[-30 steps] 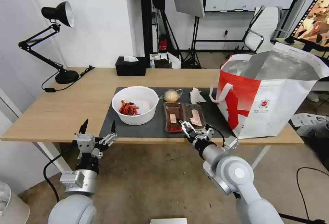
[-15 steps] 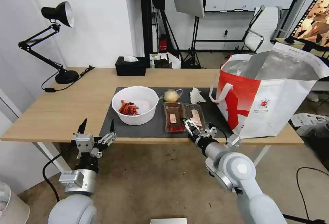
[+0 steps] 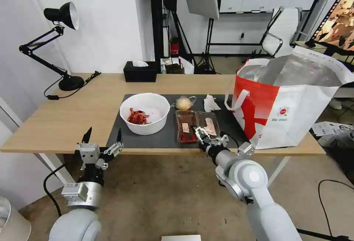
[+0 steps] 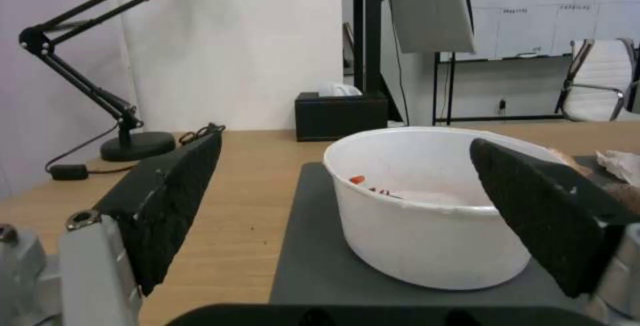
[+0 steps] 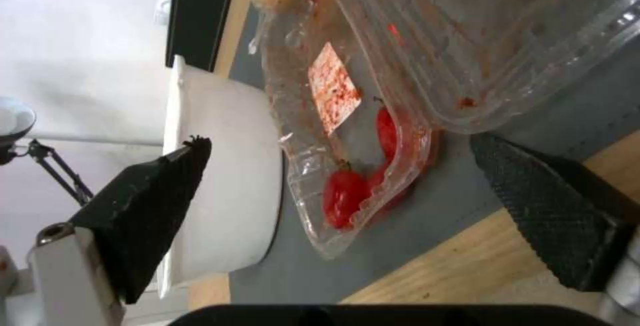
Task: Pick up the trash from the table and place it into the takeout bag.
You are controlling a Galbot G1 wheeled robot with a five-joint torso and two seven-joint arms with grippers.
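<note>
All four pieces of trash lie on the dark grey mat, none in the takeout bag: the spread-fingered right gripper reaches the clear hinged tray, while the empty left gripper waits agape before the white bowl.

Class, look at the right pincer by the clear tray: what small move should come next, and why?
Probably ease the right pincer forward so its open fingers straddle the near edge of the clear tray, then close. The tray lies flat on the mat, not yet held, with the takeout bag open beside it.

The light-wood table carries a dark grey mat, takeout bag, black tissue box and desk lamp.
</note>
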